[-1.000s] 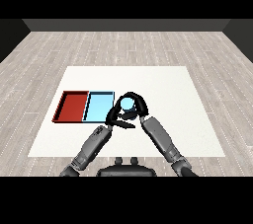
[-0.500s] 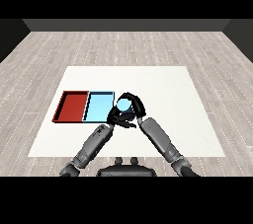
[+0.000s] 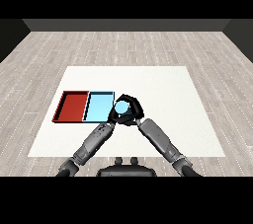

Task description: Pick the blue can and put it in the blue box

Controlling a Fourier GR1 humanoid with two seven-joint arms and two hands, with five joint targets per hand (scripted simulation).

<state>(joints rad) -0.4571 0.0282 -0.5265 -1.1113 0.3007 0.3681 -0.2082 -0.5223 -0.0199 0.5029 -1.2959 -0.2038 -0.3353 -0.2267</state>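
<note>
The large white rectangular table (image 3: pixel 163 114) fills the middle of the head view, set on a grey wood-plank floor (image 3: pixel 126 45) that runs up toward twelve o'clock to a dark wall.

On the table's nine o'clock side lie two shallow rectangular trays, touching along one long edge. The red tray (image 3: pixel 72 106) is the outer one, toward nine o'clock; the light blue tray (image 3: pixel 99 107) sits on its three o'clock side, nearer the table's centre.

Two grey forearms come up from the lower edge. The left forearm (image 3: pixel 91 143) rises from about seven o'clock and the right forearm (image 3: pixel 158 138) from about five o'clock, and they converge just below the picture's centre.

The black right hand (image 3: pixel 132 107) is curled round the small blue cylindrical can (image 3: pixel 123 109), its fingers arching over the can's top and far side. The can is seen from above, its round pale-blue top showing inside the ring of fingers. It is just beside the light blue tray's three o'clock edge, at or slightly over that rim; whether it is above the tray's floor cannot be told.

The black left hand (image 3: pixel 111 119) is at the can's seven o'clock side, close against the right hand and near the blue tray's lower corner. Its finger posture cannot be told.
</note>
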